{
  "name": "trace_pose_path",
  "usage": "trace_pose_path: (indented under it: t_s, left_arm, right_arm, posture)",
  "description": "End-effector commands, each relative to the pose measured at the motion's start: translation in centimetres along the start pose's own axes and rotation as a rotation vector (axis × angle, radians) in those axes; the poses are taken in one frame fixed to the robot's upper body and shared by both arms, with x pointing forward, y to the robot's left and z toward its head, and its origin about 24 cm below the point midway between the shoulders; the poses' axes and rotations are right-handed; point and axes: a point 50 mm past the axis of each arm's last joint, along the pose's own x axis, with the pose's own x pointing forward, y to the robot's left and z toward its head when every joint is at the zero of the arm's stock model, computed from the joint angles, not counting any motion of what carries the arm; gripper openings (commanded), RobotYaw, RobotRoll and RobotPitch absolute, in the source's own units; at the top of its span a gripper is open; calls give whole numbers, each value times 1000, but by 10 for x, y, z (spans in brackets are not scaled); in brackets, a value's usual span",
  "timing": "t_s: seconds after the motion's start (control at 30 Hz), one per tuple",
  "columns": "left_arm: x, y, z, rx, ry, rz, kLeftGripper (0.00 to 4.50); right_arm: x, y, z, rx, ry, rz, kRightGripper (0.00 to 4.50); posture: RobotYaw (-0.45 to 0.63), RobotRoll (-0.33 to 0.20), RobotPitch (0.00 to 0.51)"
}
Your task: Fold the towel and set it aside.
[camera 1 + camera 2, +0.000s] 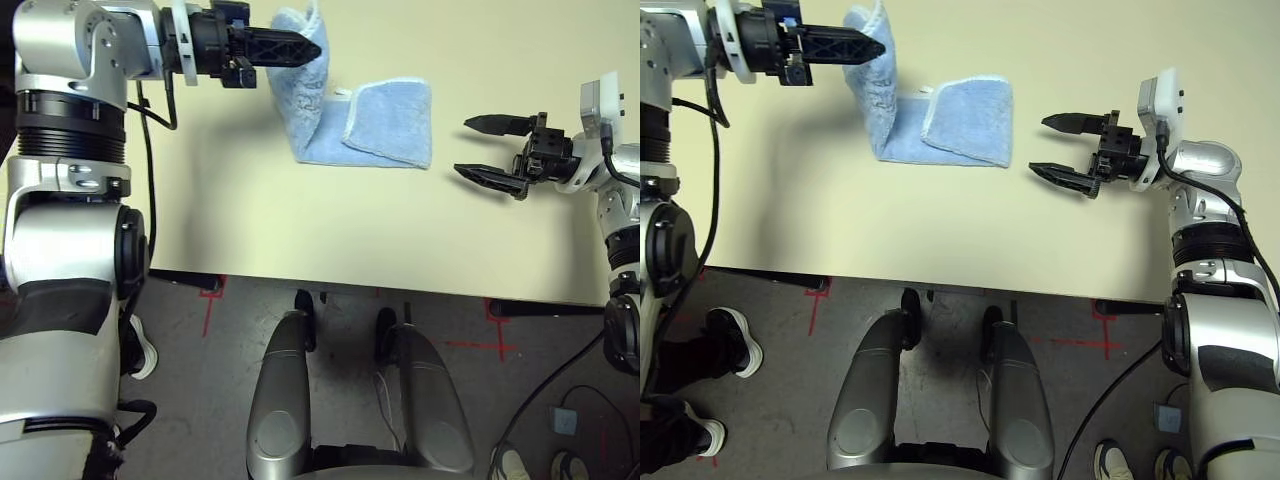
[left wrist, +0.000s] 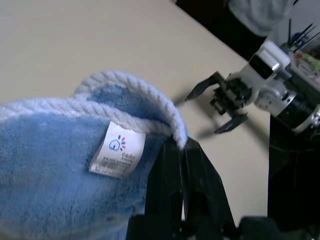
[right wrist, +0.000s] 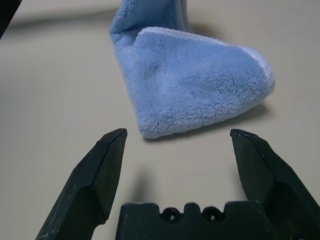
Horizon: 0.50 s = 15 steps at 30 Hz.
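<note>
light blue terry cloth makes up the towel (image 1: pixel 345 125), which sits on the pale cream table (image 1: pixel 300 220) toward its far side, between the two arms. one end of it is lifted off the surface: the left gripper (image 1: pixel 305 47) has its two black fingers pressed together on the towel's white corded edge, and the cloth hangs from that pinch down to the table in a steep fold. the rest of the towel lies flat on the table to the right of the raised part, doubled over so that a white-stitched edge runs across its top layer. in the left wrist view a small white label (image 2: pixel 116 149) with a tiny blue print and a barcode shows on the lifted cloth, just beside the pinching fingers (image 2: pixel 172 180). the right gripper (image 1: pixel 490 150) hovers above the table to the right of the towel, apart from it, pointing toward it with its fingers spread wide and nothing between them. in the right wrist view the flat folded end of the towel lies ahead of those open fingers (image 3: pixel 97 175), not touching them. below the near edge of the table the floor (image 1: pixel 450 330) is grey with red tape marks (image 1: pixel 497 345), and a person's dark-trousered legs with black and white shoes (image 1: pixel 728 340) stand at the left.
</note>
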Motion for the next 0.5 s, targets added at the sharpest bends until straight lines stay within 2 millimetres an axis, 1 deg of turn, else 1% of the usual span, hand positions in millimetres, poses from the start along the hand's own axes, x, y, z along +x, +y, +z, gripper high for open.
trace_pose_path:
  t_s: [0.03,0.23,0.43,0.5]
  left_arm:
    - [14,-12,10,49,-1,-75,43]
    - [31,-12,4,80,40,-110,43]
    - [48,-8,-5,99,58,-110,43]
    - [59,-7,-6,83,35,-116,43]
  right_arm:
    - [-13,1,-4,1,12,-33,4500]
    - [-11,0,-4,-2,9,-38,4500]
    - [-11,2,-7,4,9,-37,4500]
    - [-11,3,-8,7,10,-37,4500]
  posture:
    - [75,0,367]
    - [71,0,372]
    - [73,0,376]
    - [72,0,377]
